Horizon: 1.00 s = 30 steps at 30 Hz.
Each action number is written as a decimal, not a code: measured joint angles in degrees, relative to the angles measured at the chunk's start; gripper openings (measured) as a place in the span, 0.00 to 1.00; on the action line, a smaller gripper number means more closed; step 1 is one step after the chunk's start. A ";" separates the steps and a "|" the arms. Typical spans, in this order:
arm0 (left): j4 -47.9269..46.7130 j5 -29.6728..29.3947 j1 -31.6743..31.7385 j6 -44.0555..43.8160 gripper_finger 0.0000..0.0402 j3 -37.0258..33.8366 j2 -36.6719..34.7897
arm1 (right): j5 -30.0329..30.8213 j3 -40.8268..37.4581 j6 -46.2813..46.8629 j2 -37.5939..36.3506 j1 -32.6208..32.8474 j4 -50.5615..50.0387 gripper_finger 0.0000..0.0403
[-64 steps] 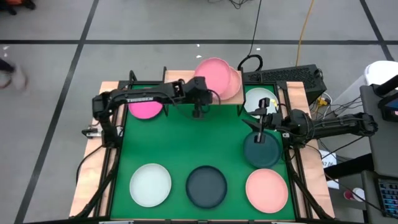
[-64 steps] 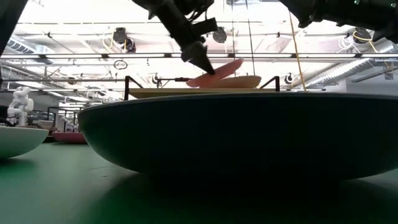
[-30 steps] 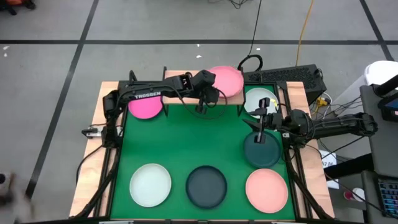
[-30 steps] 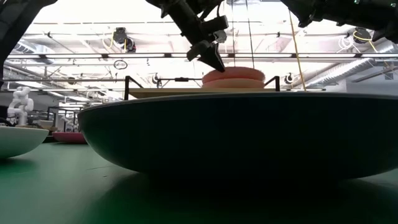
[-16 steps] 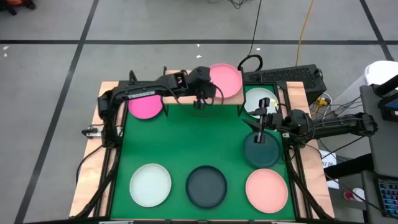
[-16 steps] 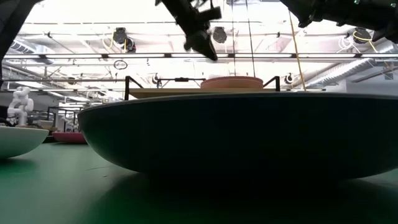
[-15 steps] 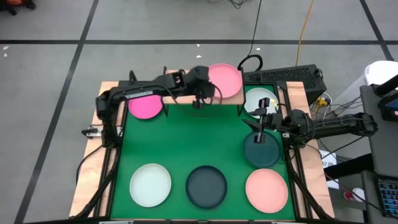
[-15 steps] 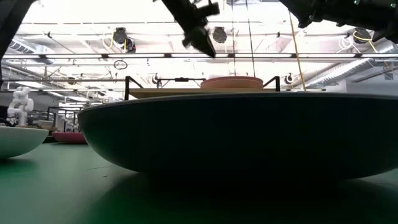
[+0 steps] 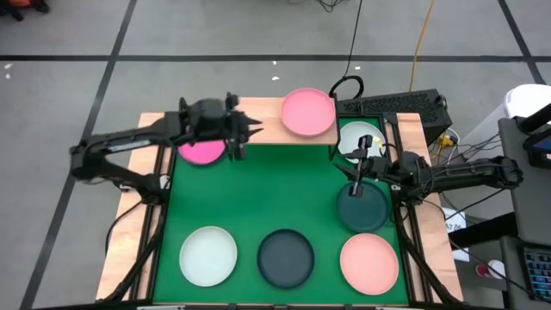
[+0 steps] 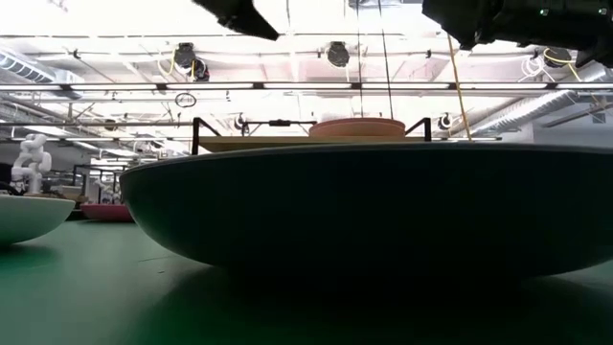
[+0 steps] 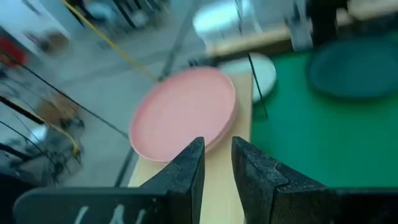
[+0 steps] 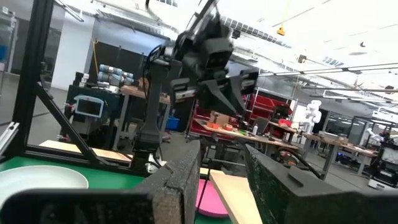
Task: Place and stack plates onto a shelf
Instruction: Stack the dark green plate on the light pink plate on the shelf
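A stack of pink plates (image 9: 308, 112) (image 11: 183, 112) rests flat on the right half of the light-wood shelf (image 9: 263, 120). My left gripper (image 9: 255, 134) (image 11: 217, 158) hangs open and holds nothing, high over the shelf's left end, its fingertips a narrow gap apart. Under that arm, a magenta plate (image 9: 200, 152) lies on the green mat. My right gripper (image 9: 357, 172) (image 12: 221, 171) waits open and holds nothing, above a dark teal plate (image 9: 362, 208), with a white plate (image 9: 360, 138) behind it.
Along the mat's near edge lie a pale mint plate (image 9: 207, 255), a dark plate (image 9: 286, 257) and a salmon plate (image 9: 368, 263). The mat's middle (image 9: 267, 189) is bare. Black frame posts stand at the mat's sides. A keyboard (image 9: 396, 105) lies behind the table's right corner.
My left gripper has risen from the rim of the top pink plate on the shelf. It has drawn back toward the table's left edge, rolling as it went. The top pink plate has settled flat onto the stack and stays there.
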 joint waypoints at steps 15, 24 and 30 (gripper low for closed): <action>35.22 -0.08 -2.78 -9.04 0.22 -32.10 -16.32 | 4.54 9.08 4.95 0.19 0.01 -29.33 0.27; 34.29 -0.07 -3.50 -9.57 0.22 -32.77 -16.43 | 3.43 21.53 14.98 1.28 0.00 -62.81 0.27; 35.21 -0.03 -3.86 -11.10 0.22 -32.78 -16.45 | -2.66 20.17 20.55 3.27 0.13 -62.01 0.27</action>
